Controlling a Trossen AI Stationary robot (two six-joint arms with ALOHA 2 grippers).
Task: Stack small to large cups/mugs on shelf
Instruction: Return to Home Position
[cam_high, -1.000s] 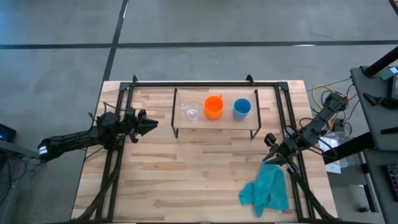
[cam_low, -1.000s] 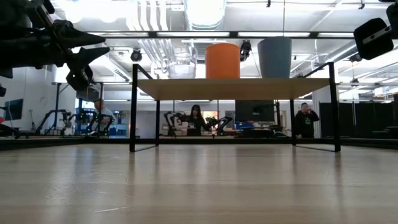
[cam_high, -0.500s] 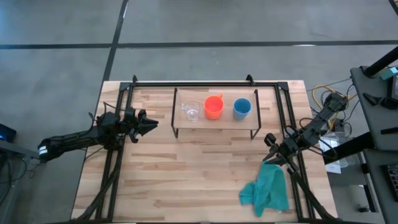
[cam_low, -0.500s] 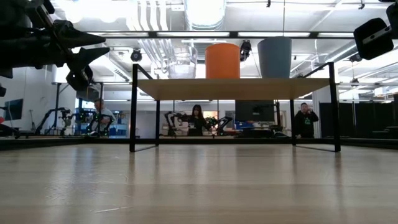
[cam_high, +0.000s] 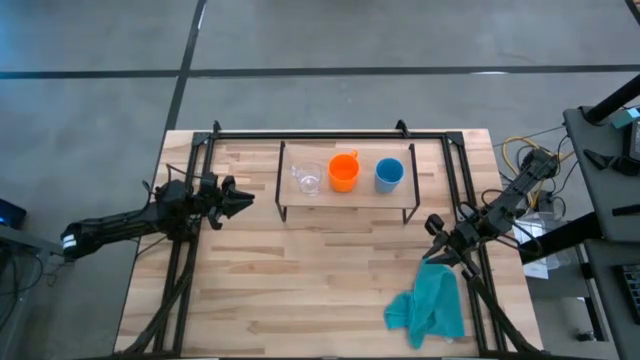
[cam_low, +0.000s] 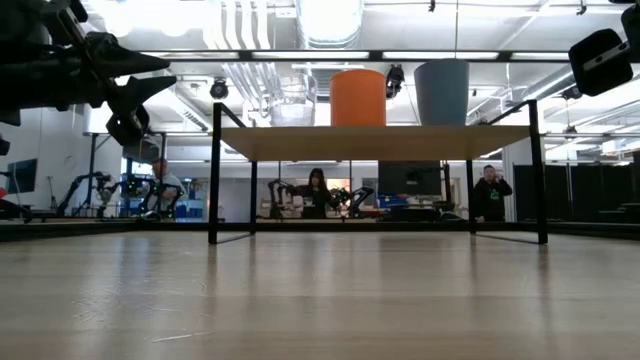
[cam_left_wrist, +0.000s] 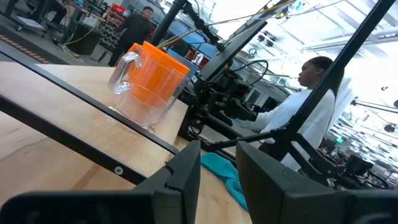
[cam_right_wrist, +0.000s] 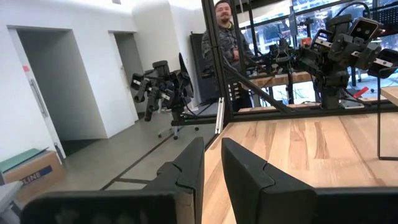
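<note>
Three cups stand upright in a row on the light-wood shelf (cam_high: 345, 200): the clear cup (cam_high: 307, 179), the orange cup (cam_high: 343, 171) with its handle, and the blue cup (cam_high: 389, 174). The low view shows the orange and blue cups rising above the board's edge. My left gripper (cam_high: 245, 199) hovers open left of the shelf, pointing toward it. In its wrist view, the clear cup (cam_left_wrist: 140, 102) stands in front of the orange cup (cam_left_wrist: 158, 71). My right gripper (cam_high: 432, 228) waits right of the shelf, above the table, with a narrow gap between its fingers.
A crumpled teal cloth (cam_high: 428, 308) lies near the table's right near corner, just below my right gripper. A black frame (cam_high: 330, 133) runs around the table. Bare wood lies in front of the shelf. People show in the room beyond (cam_low: 490, 195).
</note>
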